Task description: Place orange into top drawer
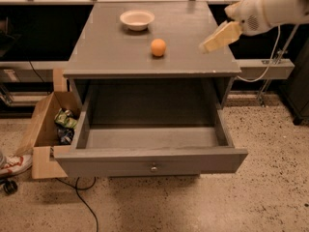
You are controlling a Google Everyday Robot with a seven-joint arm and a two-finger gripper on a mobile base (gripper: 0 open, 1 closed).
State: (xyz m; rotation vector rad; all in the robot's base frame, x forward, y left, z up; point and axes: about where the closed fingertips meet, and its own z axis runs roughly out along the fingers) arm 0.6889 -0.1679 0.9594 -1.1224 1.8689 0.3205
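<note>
On a grey cabinet [111,57] with a flat, lipless top: nothing to stop a roll. Below, pulled well out and bare inside, the top drawer [149,161]; likely to catch a drop made over its middle, less surely one made too close to the front panel or a side wall. Left of it on the floor, an open cardboard box [41,124] with clutter inside, a bad place to lose fruit to. Over the right side of the top, touching nothing, the gripper [219,36], carrying nothing; wide or narrow, cannot tell. Near the back, a pale bowl [137,19], at risk only from an overshoot. Smallest and riskiest, the orange [158,47], loose near the middle of the top, apart from bowl and gripper: round and smooth, so apt to roll off under a glancing approach or squirt out of an off-centre squeeze.
</note>
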